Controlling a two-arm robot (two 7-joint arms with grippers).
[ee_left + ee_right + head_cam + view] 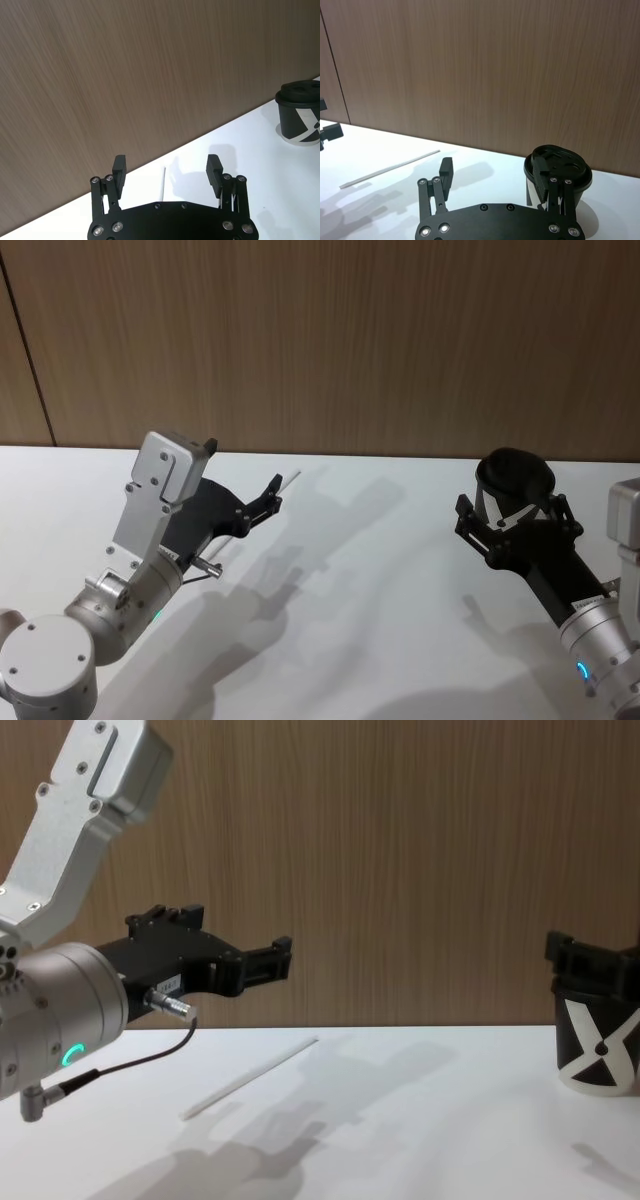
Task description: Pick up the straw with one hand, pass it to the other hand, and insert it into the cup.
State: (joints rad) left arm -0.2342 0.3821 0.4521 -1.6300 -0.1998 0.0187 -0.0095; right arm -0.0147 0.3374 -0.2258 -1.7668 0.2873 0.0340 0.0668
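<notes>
The straw is a thin white tube lying flat on the white table, left of centre; its far tip pokes out past my left gripper. That left gripper hovers above the straw, open, and the straw shows on the table between its fingers. The black cup with a white X mark stands at the far right with a black lid. My right gripper is open just in front of the cup, holding nothing, with one finger overlapping the cup's side.
A wooden wall runs right behind the table's far edge. A thin dark cable with a metal plug hangs from my left wrist. Bare white tabletop lies between the two arms.
</notes>
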